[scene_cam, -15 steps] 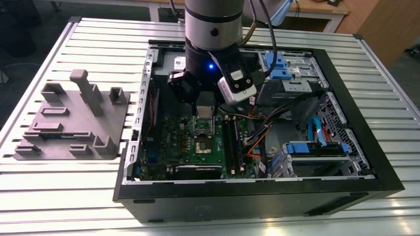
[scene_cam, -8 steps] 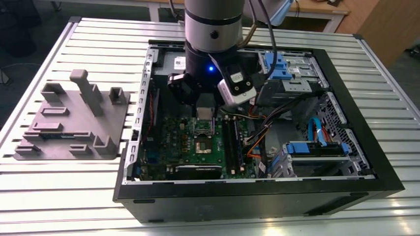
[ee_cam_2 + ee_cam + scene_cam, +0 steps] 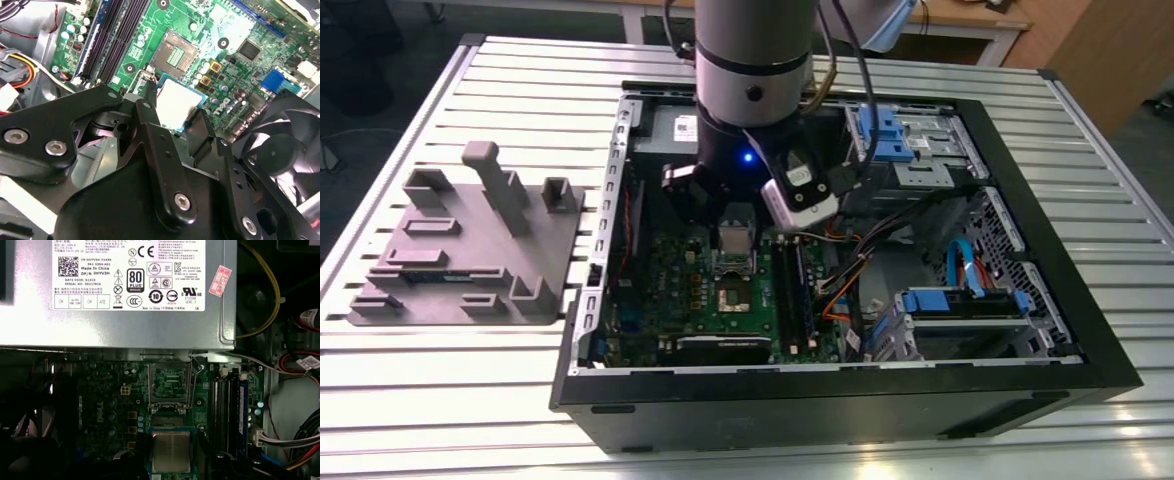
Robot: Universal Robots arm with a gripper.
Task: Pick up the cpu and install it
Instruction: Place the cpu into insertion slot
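**A:** Where do we stand? Biggest things first.

**B:** The arm reaches into the open computer case, so our first worry is its bulk. The grey metal box sits close on one side and loose cables run on the other. We judge that a sideways correction could bump the box or snag the cables.

**A:** And the motherboard?

**B:** We hover above it, not touching as far as we can judge. The fan sits near the gripper, so a low sweep could clip it.

**A:** Is the claw closed?

**B:** Yes. Its fingers are clamped on the cpu, one at each side. They hold it flat above the board, just beside the open socket and not in it.

**A:** So what are the small risks?

**B:** We reckon so thin an edge grip may let the chip slip or tilt. If it came down skewed or off-centre, it would rest on the socket's frame. Pressing then could bend the fine contacts.
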